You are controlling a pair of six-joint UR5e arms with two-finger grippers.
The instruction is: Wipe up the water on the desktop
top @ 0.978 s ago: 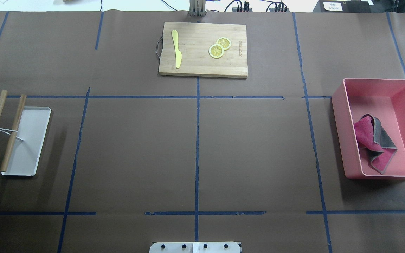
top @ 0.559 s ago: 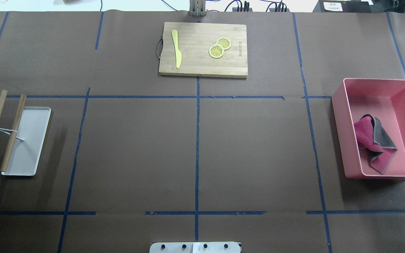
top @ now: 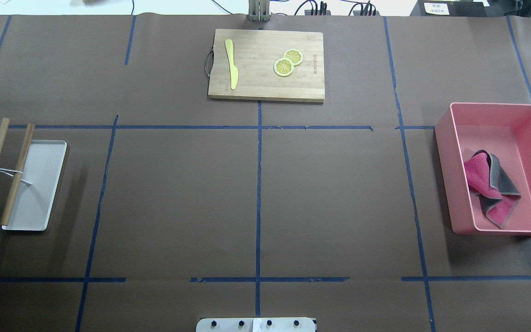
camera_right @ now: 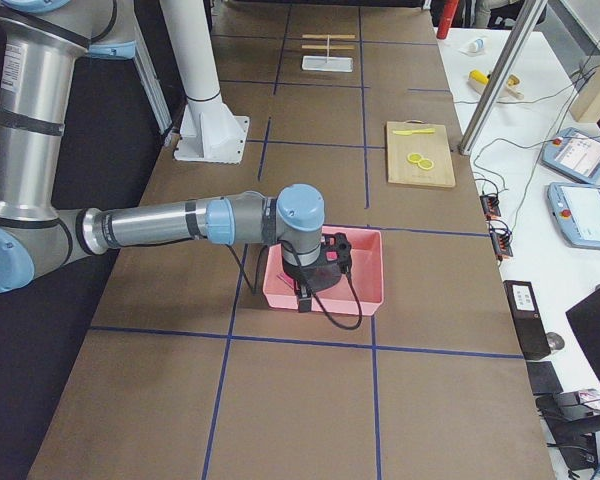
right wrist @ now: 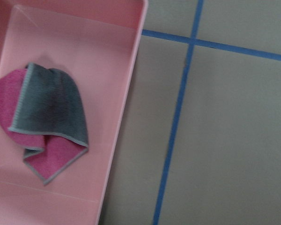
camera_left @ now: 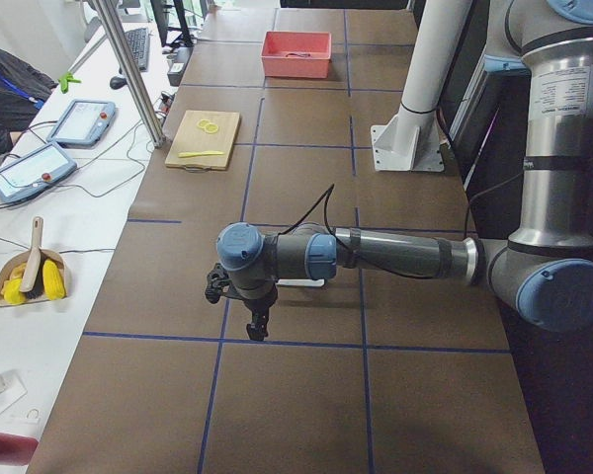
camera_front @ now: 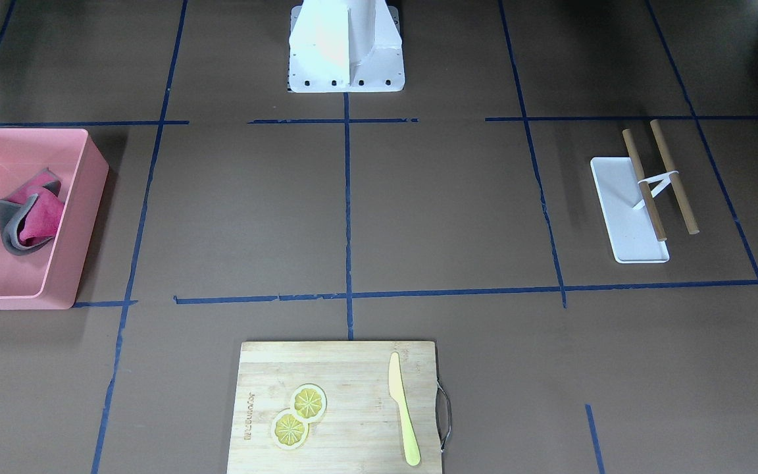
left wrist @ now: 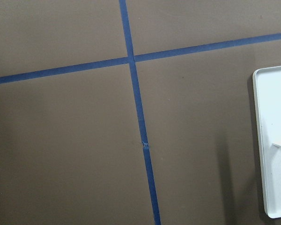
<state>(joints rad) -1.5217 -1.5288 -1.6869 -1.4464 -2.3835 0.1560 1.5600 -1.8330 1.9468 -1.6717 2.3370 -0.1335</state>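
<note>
Sitting in a pink bin (top: pixel 496 107) on the desktop (top: pixel 330 193), right edge, the cloth (top: pixel 486 182) seems staged for wiping (left gripper (camera_left: pixel 258 331), right gripper (camera_right: pixel 303 299) jaws: can't tell).

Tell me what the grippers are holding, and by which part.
Nothing: the cloth lies loose in the pink bin; left gripper and right gripper appear empty.

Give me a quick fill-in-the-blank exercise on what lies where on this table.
1. The crumpled cloth lies inside the ____ bin.
2. On the cutting board, beside the yellow knife, lie ____ lemon slices.
3. The desktop is divided into rectangles by lines of ____ tape.
Missing words: pink; two; blue.
</note>
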